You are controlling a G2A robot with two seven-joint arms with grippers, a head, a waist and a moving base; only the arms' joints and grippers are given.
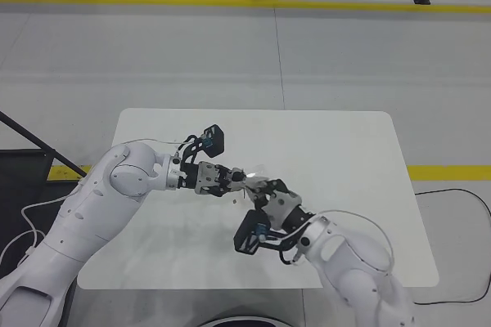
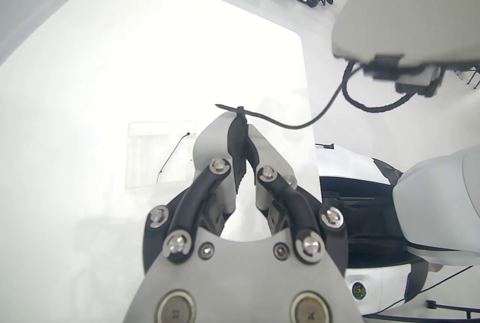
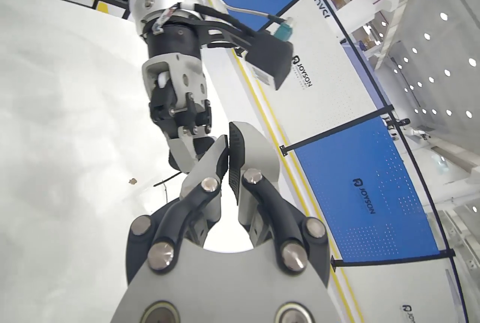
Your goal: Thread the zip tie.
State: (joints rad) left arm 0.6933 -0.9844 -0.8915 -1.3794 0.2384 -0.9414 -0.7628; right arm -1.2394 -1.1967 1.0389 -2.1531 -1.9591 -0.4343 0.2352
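Observation:
A thin black zip tie (image 2: 285, 125) hangs in the air between my two grippers over the middle of the white table (image 1: 335, 147). My left gripper (image 2: 239, 122) is shut on its tail end, and a short tip sticks out past the pads. From there the strap sags and curves up to my right gripper (image 1: 258, 188), whose pads are pressed together (image 3: 228, 144); the hold itself is hidden. In the top view my left gripper (image 1: 236, 176) sits fingertip to fingertip with the right. The right wrist view shows the left gripper (image 3: 183, 155) just beyond my right fingers.
A clear plastic sheet (image 2: 142, 159) lies flat on the table below my left gripper, with a spare black zip tie (image 2: 172, 155) on it. The table's edge (image 2: 305, 77) runs well away from the grippers. A black stand (image 1: 16, 131) leans off the table's left side.

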